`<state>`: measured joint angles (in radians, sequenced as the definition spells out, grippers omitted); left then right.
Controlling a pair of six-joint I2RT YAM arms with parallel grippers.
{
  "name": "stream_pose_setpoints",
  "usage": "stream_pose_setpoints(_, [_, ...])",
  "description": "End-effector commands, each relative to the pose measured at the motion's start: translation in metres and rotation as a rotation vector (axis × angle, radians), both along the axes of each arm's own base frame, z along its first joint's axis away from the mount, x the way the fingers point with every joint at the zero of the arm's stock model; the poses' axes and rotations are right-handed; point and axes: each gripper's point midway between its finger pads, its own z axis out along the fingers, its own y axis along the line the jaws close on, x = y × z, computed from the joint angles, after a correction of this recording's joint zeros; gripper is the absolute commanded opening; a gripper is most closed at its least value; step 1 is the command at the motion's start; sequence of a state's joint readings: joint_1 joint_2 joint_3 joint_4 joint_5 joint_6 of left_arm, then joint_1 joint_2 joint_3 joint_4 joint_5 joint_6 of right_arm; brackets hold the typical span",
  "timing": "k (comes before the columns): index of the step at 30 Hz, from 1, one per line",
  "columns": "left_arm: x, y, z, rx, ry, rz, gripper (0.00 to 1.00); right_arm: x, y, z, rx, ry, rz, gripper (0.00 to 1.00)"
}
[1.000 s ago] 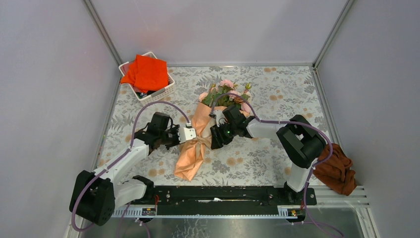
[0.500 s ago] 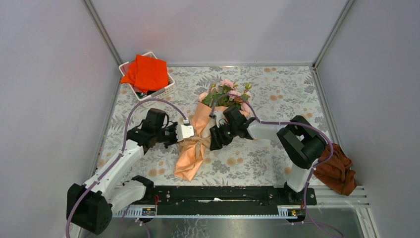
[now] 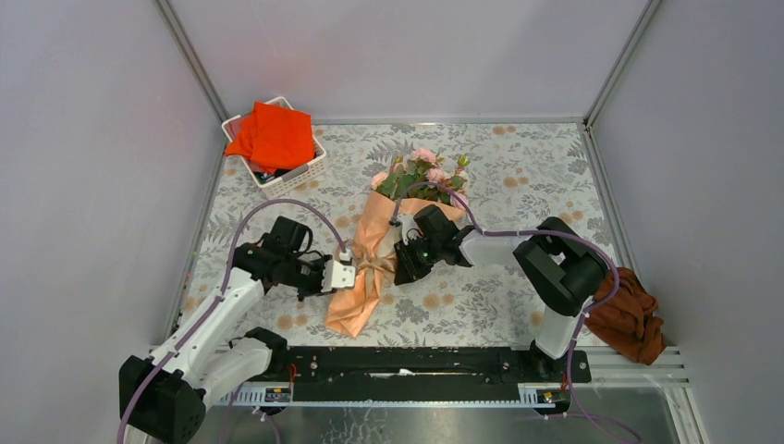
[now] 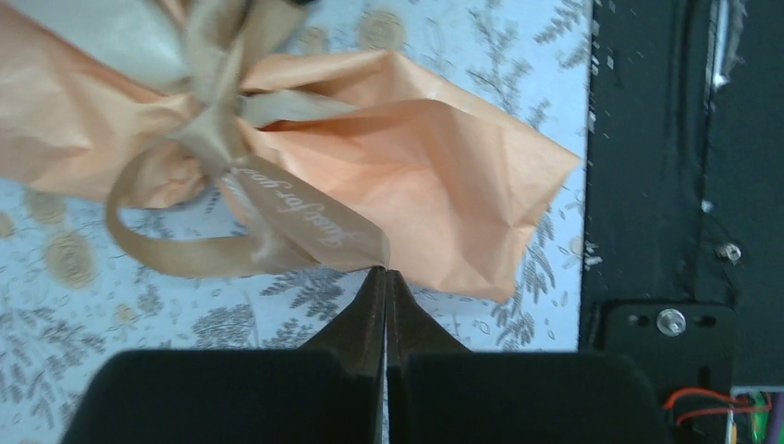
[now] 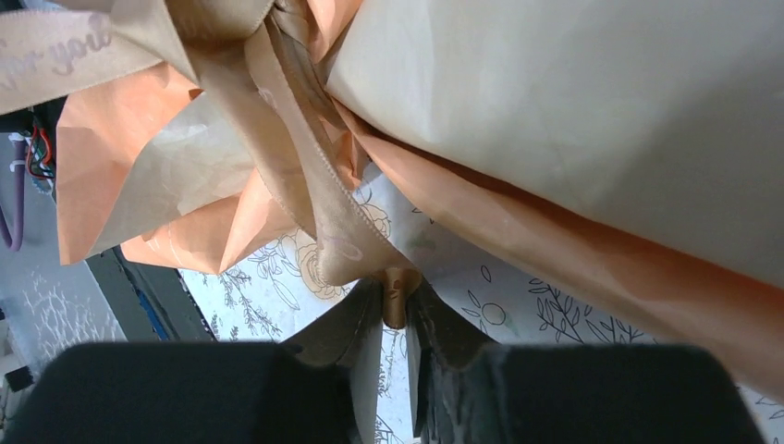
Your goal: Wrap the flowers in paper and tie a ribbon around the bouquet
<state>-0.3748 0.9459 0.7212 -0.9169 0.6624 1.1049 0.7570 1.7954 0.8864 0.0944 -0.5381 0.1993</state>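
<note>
The bouquet lies slantwise mid-table, its pink flowers (image 3: 421, 171) at the far end and the peach-orange paper (image 3: 362, 282) cone pointing near-left. A tan ribbon (image 3: 374, 265) is tied around the cone's waist. My left gripper (image 3: 342, 275) sits at the cone's left side. In the left wrist view the left gripper (image 4: 385, 271) is shut, pinching the tip of a lettered ribbon (image 4: 305, 222) tail. My right gripper (image 3: 404, 262) is at the cone's right side. In the right wrist view the right gripper (image 5: 399, 294) is closed on a fold of ribbon (image 5: 314, 199) coming from the knot.
A white basket (image 3: 310, 169) holding a bright orange-red cloth (image 3: 273, 137) stands at the far left corner. A rust-brown cloth (image 3: 629, 319) hangs over the near right edge. The black base rail (image 3: 416, 363) runs along the near edge, close to the cone's tip.
My left gripper has drawn back toward the near edge along the cone's left side. My right gripper's jaws have narrowed onto the ribbon and shifted slightly nearer.
</note>
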Motion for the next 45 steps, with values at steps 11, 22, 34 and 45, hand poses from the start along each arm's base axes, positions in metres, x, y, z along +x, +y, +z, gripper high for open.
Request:
stream_pose_setpoints(11, [-0.041,0.013,-0.056,0.094,0.056,-0.217,0.03,0.001,0.009,0.011,0.029,-0.023,0.013,0.0])
stream_pose_setpoints(22, [0.031,0.012,-0.009,0.104,-0.229,-0.21,0.62,0.0,0.009,0.008,0.016,-0.02,0.025,0.0])
stream_pose_setpoints(34, [0.071,-0.015,-0.03,0.011,-0.418,-0.28,0.65,-0.001,0.006,0.009,0.01,-0.032,0.033,0.0])
stream_pose_setpoints(45, [0.053,-0.025,-0.039,-0.02,-0.367,-0.319,0.36,0.001,0.008,0.011,0.016,-0.028,0.029,0.0])
